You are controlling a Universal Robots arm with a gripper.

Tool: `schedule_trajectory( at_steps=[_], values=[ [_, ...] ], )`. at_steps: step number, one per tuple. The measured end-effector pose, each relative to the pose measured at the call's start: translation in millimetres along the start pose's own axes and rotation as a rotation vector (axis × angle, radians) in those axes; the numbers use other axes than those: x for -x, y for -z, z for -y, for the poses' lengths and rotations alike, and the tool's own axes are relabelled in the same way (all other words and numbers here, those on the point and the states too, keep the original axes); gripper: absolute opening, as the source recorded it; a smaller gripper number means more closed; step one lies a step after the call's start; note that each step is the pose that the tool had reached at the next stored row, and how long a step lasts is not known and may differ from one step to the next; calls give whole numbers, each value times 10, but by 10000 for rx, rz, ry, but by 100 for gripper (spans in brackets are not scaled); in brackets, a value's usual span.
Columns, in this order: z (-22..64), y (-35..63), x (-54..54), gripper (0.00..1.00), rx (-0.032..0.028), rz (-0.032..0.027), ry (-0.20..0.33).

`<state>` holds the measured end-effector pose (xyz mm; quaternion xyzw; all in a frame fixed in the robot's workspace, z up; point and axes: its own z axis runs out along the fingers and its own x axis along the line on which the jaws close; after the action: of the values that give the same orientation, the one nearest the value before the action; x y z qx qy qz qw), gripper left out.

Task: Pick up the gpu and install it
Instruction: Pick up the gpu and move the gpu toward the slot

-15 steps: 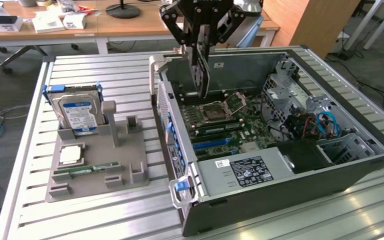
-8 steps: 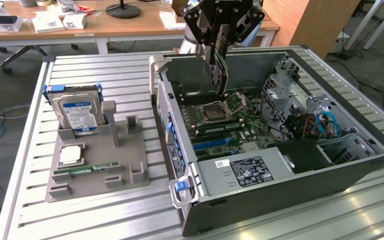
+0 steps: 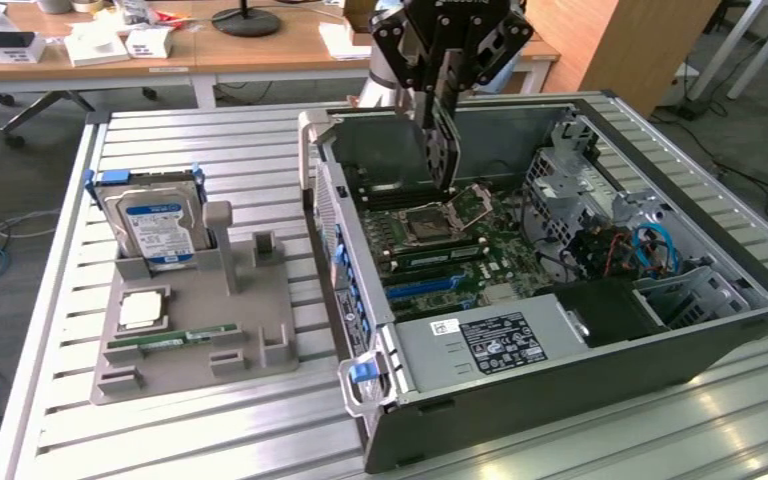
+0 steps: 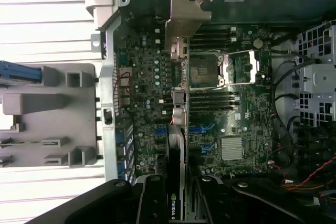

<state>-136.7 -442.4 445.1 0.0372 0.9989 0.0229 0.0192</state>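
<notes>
The gpu (image 3: 440, 140) hangs upright, edge-on, over the open computer case (image 3: 704, 345). Its lower end is well above the motherboard (image 3: 458, 265), near the open CPU socket (image 3: 434, 222). My gripper (image 3: 446, 75) is shut on the card's upper part. In the wrist view the gpu (image 4: 176, 150) runs as a thin black strip away from my gripper (image 4: 178, 200). Its metal bracket (image 4: 186, 17) is at the far end, at the top of the view next to the upper black memory slots.
A grey parts holder (image 3: 191, 375) stands on the slatted table at the exterior view's left. It carries a silver hard drive with a blue label (image 3: 157, 228), a processor chip (image 3: 141, 310) and a green memory stick (image 3: 171, 341). The case holds a power supply (image 3: 491, 345), cables (image 3: 644, 250) and drive cages.
</notes>
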Motion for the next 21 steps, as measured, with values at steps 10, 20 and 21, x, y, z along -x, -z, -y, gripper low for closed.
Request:
schedule_trajectory(
  at_steps=[10, 20, 21],
  values=[
    [-28, -16, 385, 26, -25, -330, -14],
    [-58, -34, 789, 26, -52, -694, -26],
    [-61, -36, 824, 26, -53, -720, -26]
  ],
)
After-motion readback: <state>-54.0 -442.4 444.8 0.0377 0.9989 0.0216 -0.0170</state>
